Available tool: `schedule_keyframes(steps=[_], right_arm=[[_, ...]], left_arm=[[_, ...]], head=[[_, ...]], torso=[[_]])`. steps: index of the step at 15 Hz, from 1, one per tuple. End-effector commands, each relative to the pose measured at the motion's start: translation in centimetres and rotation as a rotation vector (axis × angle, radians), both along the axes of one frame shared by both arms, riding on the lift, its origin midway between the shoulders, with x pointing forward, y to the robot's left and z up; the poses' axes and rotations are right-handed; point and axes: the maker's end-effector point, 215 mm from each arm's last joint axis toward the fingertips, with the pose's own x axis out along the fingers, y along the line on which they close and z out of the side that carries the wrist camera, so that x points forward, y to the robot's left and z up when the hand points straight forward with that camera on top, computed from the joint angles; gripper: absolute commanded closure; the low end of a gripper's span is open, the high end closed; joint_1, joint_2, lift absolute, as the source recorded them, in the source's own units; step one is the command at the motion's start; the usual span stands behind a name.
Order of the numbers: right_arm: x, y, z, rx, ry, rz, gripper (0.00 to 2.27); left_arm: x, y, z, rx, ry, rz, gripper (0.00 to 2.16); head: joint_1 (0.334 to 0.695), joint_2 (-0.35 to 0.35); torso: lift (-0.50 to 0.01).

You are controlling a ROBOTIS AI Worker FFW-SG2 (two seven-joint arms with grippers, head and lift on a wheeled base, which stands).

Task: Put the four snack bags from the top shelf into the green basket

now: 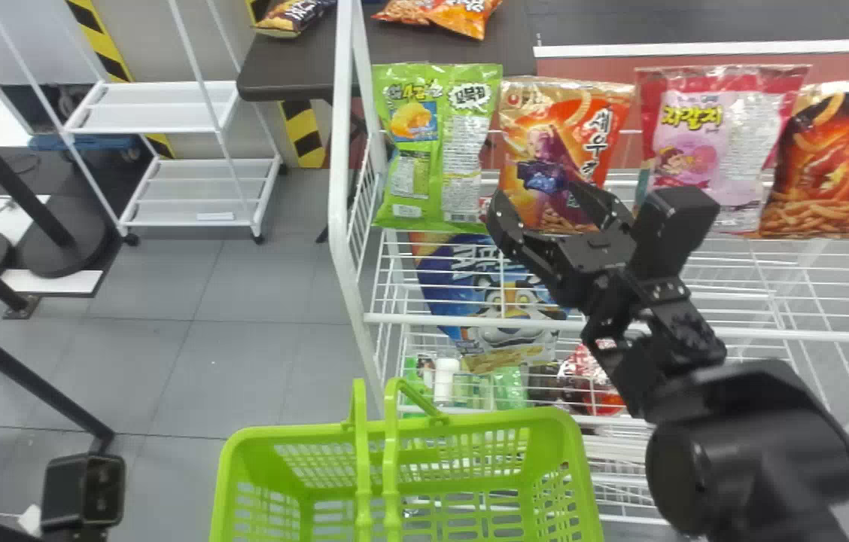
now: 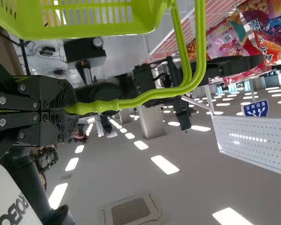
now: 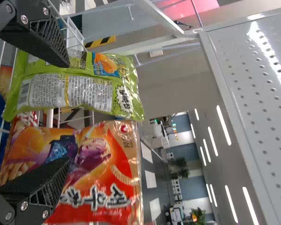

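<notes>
Where the top shelf bears the four snack bags, upright in a row beyond the green basket, each should prove light, slick and crushable; a soft pinch at mid-height across both side edges seems wisest. Left to right run the glossy green bag with pale label panels, then orange, pink and black-and-red ones. The right gripper has its jaws apart before the first two; the left gripper has its jaws clamped on the handles.

Four upper snack bags, one blue bag, one green basket, perhaps three rear packets.
</notes>
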Motion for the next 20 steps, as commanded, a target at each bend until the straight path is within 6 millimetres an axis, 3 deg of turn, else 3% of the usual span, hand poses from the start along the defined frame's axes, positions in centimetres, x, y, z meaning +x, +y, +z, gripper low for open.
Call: schedule_keyframes(steps=[1,3,6,9,11,12,14,17,20], right_arm=[[2.6,2.5,-0.5,-0.007,0.02,0.04,0.11],[3.9,4.3,-1.1,-0.022,0.039,0.066,0.11],[5.5,5.5,-2.4,-0.062,0.062,0.11,0.2],[6.1,6.7,-3.1,-0.107,0.076,0.147,0.91],[6.5,7.0,-3.5,-0.131,0.102,0.16,1.79],[6.4,7.0,-4.0,-0.139,0.118,0.164,2.11],[6.3,7.0,-4.4,-0.158,0.125,0.167,2.25],[6.2,7.2,-4.3,-0.17,0.117,0.173,2.25],[4.8,7.8,-2.3,-0.174,0.065,0.178,2.25]], left_arm=[[-0.1,0.0,0.2,-0.013,0.001,0.0,2.13],[-0.1,0.0,0.3,-0.013,-0.001,0.0,2.13],[0.1,0.2,0.2,-0.012,-0.001,0.005,2.13],[0.3,0.4,0.1,-0.013,0.001,0.01,2.13],[0.3,0.4,0.0,-0.015,0.003,0.011,2.13],[0.3,0.4,-0.1,-0.016,0.006,0.012,2.13],[0.4,0.6,-0.1,-0.013,0.006,0.017,2.13],[0.3,0.7,-0.2,-0.011,0.009,0.02,2.13],[0.1,1.1,-0.4,-0.005,0.018,0.029,2.13]], head=[[0.695,0.133],[0.695,0.156],[0.695,0.193],[0.695,0.207],[0.695,0.22],[0.695,0.223],[0.695,0.226],[0.695,0.229],[0.695,0.24]], torso=[[0.0],[0.0],[0.0],[0.0],[0.0],[0.0],[0.0],[0.0],[0.0]])
